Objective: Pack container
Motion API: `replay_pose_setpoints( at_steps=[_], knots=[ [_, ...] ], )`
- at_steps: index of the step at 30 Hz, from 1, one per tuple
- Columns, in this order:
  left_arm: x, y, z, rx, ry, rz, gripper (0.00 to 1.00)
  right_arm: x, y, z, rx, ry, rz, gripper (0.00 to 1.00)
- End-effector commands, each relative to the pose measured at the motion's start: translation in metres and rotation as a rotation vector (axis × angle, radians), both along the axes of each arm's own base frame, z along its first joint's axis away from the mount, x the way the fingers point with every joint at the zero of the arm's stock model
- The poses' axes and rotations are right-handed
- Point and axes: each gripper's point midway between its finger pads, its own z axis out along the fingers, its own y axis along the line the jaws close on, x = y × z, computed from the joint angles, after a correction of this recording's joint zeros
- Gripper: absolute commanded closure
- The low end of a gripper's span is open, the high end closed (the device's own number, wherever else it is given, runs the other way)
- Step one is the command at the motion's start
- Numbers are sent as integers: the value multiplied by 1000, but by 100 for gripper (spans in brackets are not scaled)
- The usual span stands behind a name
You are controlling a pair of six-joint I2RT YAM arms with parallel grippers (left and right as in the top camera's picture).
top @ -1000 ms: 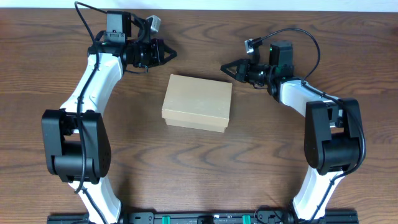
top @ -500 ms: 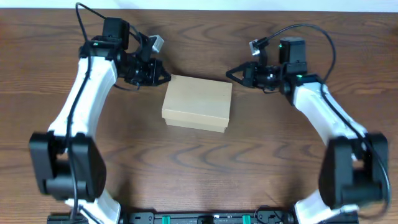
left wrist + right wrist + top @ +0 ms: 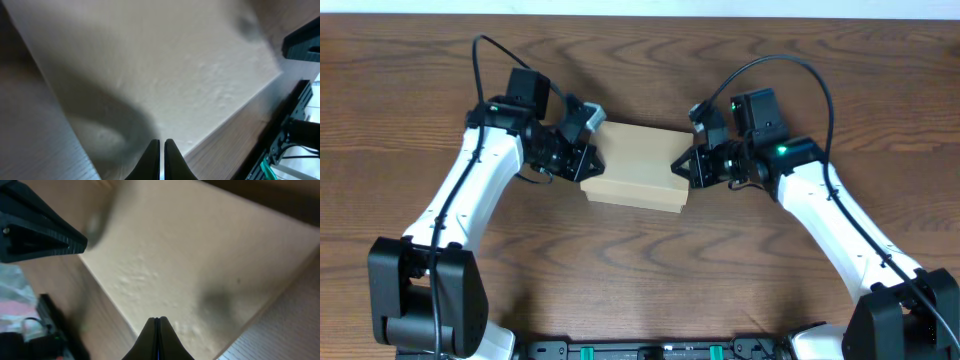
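Note:
The container (image 3: 638, 165) is a tan cardboard box with its lid down, lying in the middle of the wooden table. My left gripper (image 3: 590, 166) is shut and empty, its tip at the box's left edge. From the other side my right gripper (image 3: 677, 167) is shut too, tip at the box's right edge. In the left wrist view the shut gripper (image 3: 161, 145) hovers over the box's pale top (image 3: 165, 65). The right wrist view has the shut gripper (image 3: 157, 322) above the box lid (image 3: 200, 255), with the left gripper's black tip (image 3: 45, 232) across from it.
Brown wooden table (image 3: 640, 270) surrounds the box. A black rail with green connectors (image 3: 650, 350) runs along the near edge between the arm bases. A white wall strip (image 3: 640, 6) borders the far side.
Both arms have drawn back. The grippers moved from behind and beside the box to its left and right edges. The box has not moved.

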Motion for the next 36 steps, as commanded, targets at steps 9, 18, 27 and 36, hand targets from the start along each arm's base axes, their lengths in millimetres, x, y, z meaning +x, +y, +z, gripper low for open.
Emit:
replay_pose_setpoints(
  at_steps=[9, 18, 27, 36],
  knots=[
    [-11, 6, -30, 43, 50, 34, 94, -14, -13, -48, -72, 56, -53, 98],
    [-11, 8, -21, 42, 52, 70, 94, -8, -15, -35, -61, 50, -94, 98],
    [-8, 32, 32, 138, -165, 147, 94, 20, -79, 9, -160, -49, -485, 99],
    [-1, 53, 2, 201, -134, 310, 94, 28, -86, -38, -220, 76, -569, 98]
  ],
)
